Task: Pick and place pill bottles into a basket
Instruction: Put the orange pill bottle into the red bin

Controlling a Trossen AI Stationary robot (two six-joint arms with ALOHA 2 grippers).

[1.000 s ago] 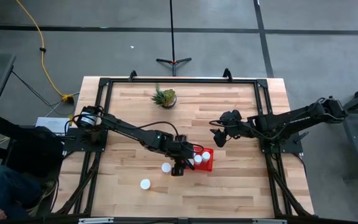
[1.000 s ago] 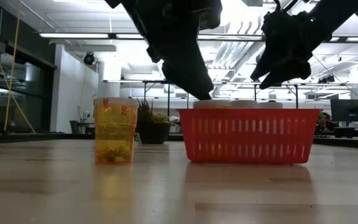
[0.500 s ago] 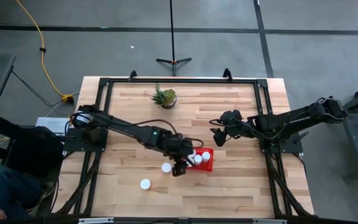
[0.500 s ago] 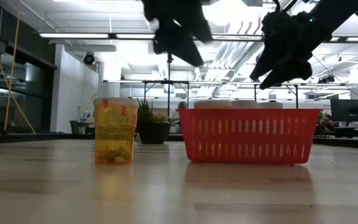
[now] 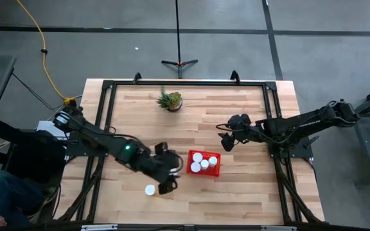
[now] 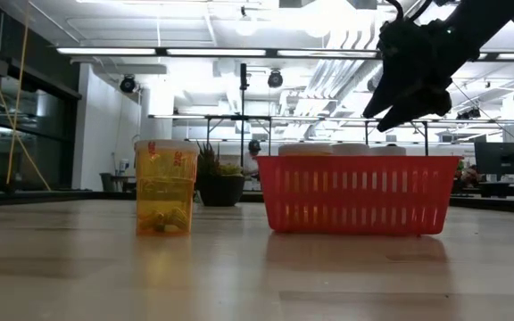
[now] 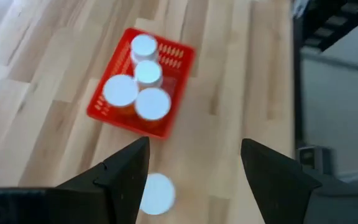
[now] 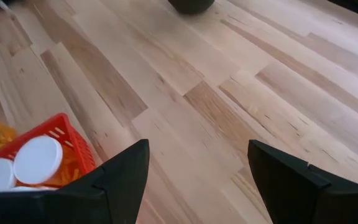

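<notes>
Since the earlier frame the left gripper (image 5: 166, 187) has pulled away from the basket (image 5: 214, 171) toward 9 o'clock and now hangs just beside the loose bottle (image 5: 149, 190) near the table's near edge; its fingers are spread and hold nothing. The second loose bottle is covered by that arm from above. Four white caps (image 5: 198, 158) now show inside the red basket, which sits right of the table's centre, clear of every edge. The right gripper (image 5: 224, 142) waits in the air at 1 o'clock from the basket, fingers apart, empty. Open wood lies all round the basket, widest toward 12 o'clock, where only the small potted plant (image 5: 170, 100) stands. Table (image 5: 249, 192): pale planks in a black frame. Beyond: grey floor, a yellow cable (image 5: 38, 38), a stand (image 5: 178, 63).
</notes>
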